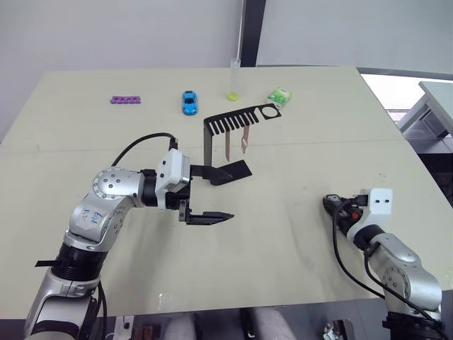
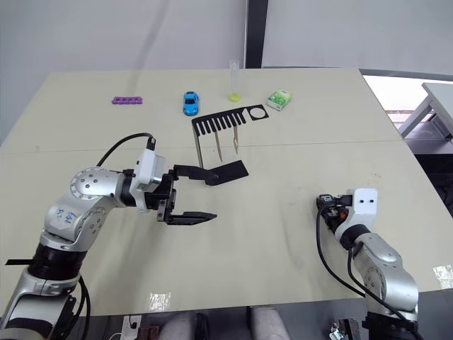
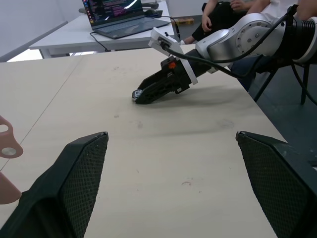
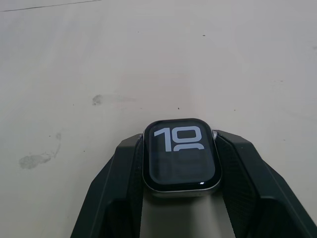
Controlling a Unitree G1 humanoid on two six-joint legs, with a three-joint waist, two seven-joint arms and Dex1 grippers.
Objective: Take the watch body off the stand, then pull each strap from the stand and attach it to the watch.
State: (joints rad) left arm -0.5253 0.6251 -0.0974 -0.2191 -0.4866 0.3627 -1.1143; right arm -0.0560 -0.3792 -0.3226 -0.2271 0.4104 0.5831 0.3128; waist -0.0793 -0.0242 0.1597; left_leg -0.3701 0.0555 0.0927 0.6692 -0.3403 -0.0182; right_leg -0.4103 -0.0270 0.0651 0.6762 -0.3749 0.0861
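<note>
The black stand [image 1: 208, 142] is upright mid-table, its slotted top arm ending in a ring [image 1: 270, 112]. Two pink-beige straps [image 1: 228, 146] [image 1: 245, 140] hang from that arm; their ends show in the left wrist view [image 3: 7, 144]. My left gripper [image 1: 221, 195] is open just in front of the stand. Its farther finger reaches the stand's flat base [image 1: 233, 171]; I cannot tell if they touch. Nothing lies between its fingers. Low over the table at the right, my right gripper [image 1: 331, 206] is shut on the watch body [image 4: 181, 158], whose lit screen faces up.
Along the far side lie a purple strip [image 1: 126, 100], a blue toy car [image 1: 189, 103], a clear tube on a yellow-green base [image 1: 233, 81] and a green-and-white box [image 1: 279, 95]. Beyond the table's right edge are a laptop [image 3: 119, 12] and seated people [image 3: 223, 12].
</note>
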